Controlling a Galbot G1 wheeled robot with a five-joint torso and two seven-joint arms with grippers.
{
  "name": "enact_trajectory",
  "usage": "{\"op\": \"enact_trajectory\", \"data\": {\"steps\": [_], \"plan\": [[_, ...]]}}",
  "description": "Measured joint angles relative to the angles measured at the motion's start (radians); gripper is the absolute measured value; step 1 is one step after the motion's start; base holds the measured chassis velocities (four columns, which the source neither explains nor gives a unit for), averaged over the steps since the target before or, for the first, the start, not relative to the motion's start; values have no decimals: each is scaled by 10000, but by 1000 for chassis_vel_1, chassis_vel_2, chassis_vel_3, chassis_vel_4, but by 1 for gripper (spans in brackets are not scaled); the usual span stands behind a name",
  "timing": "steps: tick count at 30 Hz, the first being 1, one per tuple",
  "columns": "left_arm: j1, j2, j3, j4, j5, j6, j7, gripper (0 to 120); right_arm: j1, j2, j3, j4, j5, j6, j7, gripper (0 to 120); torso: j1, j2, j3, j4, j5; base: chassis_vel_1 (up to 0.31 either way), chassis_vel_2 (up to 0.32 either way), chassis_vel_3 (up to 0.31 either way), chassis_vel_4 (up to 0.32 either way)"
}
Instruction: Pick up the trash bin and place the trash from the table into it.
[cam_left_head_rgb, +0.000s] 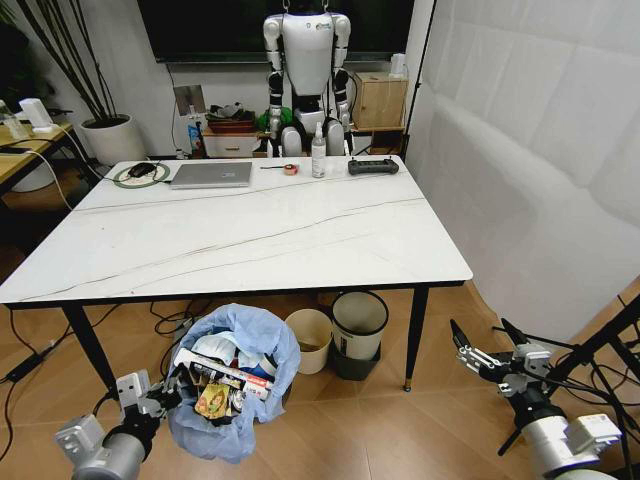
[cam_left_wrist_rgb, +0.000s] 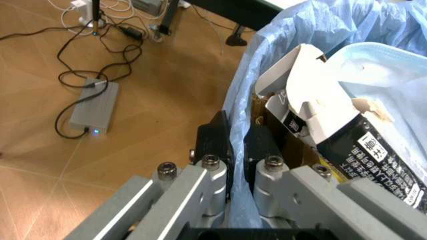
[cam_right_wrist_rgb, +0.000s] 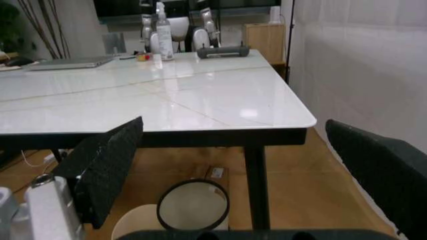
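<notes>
The trash bin (cam_left_head_rgb: 240, 345), lined with a crinkled light-blue bag, sits low in front of the table (cam_left_head_rgb: 250, 235), near its left front leg. My left gripper (cam_left_head_rgb: 172, 388) is shut on the bin's left rim; in the left wrist view the two black fingers (cam_left_wrist_rgb: 215, 142) pinch the bag's edge (cam_left_wrist_rgb: 267, 45). Trash fills the bin: a torn carton (cam_left_wrist_rgb: 333, 130), a light-blue mask (cam_left_wrist_rgb: 383, 67), a red wrapper (cam_left_head_rgb: 255, 380) and a yellow packet (cam_left_head_rgb: 212, 400). My right gripper (cam_left_head_rgb: 485, 342) hangs open at the lower right, below the tabletop (cam_right_wrist_rgb: 167, 100) and holding nothing.
On the table's far edge lie a silver laptop (cam_left_head_rgb: 212, 174), a spray bottle (cam_left_head_rgb: 318, 150), a black controller (cam_left_head_rgb: 372, 166) and a tape roll (cam_left_head_rgb: 290, 169). Under the table stand a cream bucket (cam_left_head_rgb: 308, 340) and a white bin with a black rim (cam_left_head_rgb: 358, 325). Cables and a power brick (cam_left_wrist_rgb: 93, 107) cross the floor.
</notes>
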Motion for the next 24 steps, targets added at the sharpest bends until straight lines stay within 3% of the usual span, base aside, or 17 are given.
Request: {"op": "enact_trajectory", "data": {"steps": [24], "plan": [[-18, -203, -58, 596, 56, 81, 149, 0, 0, -1, -1, -1, 3, -1, 0, 100, -576, -1308, -731, -1, -1, 0, 0, 0, 0]]}}
